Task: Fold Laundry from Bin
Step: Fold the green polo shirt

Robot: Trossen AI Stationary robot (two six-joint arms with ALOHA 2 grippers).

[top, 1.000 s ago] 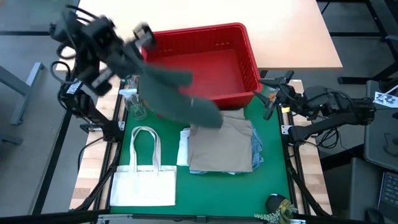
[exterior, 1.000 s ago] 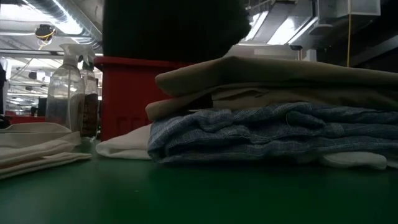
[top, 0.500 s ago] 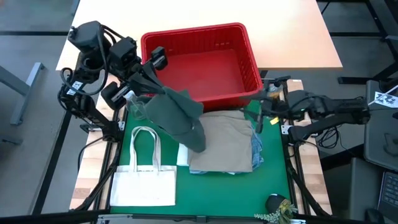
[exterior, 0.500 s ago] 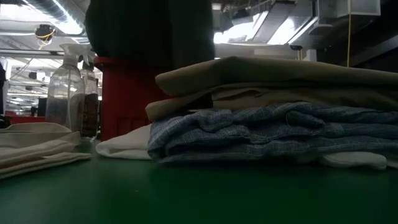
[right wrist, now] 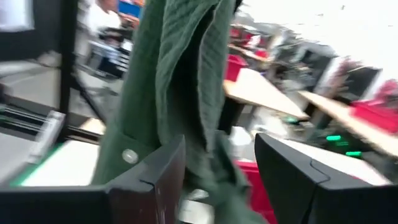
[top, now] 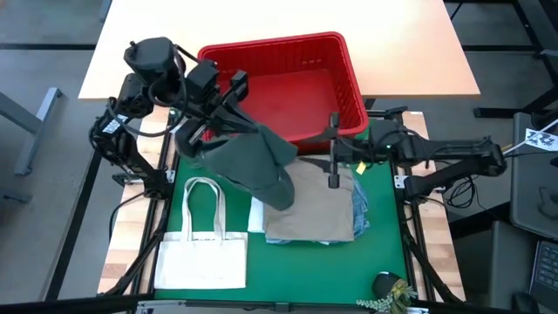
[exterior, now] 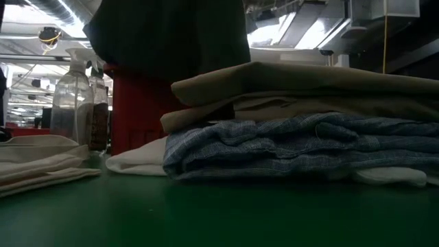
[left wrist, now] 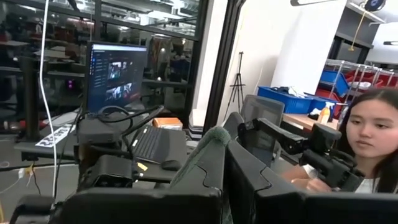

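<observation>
A dark green garment point(top: 253, 161) hangs from my shut left gripper point(top: 247, 129) in front of the red bin point(top: 349, 83). Its lower end is above the left side of a folded stack. In the low view the garment point(exterior: 171, 34) hangs clear of the table. The stack lies on the green mat: a beige piece point(top: 314, 205) on top, blue-striped cloth point(top: 360, 209) and white cloth point(top: 256, 205) under it. My right gripper point(top: 331, 157) stands open and level above the stack, pointing at the garment point(right wrist: 180, 81), which hangs just ahead of its fingers. My left gripper pinches a bunched fold at the garment's top point(left wrist: 208, 146) between its two shut fingers, which reach out level from the table's left side. How many layers, I cannot tell. The garment hangs slack below the fingers, lifted clear of the table.
A white tote bag point(top: 202, 253) lies flat at the near left of the mat. A clear spray bottle point(exterior: 70, 96) stands at the left beside the bin. A person point(left wrist: 367, 143) sits beyond the table. A sprig of dried plants point(top: 388, 292) lies at the near right corner.
My left gripper has swung toward the table's right and near side and come down a little. The green garment, first trailing across the bin's front, now hangs gathered below it. My right gripper has moved toward the table's left, over the stack toward the garment, still open.
</observation>
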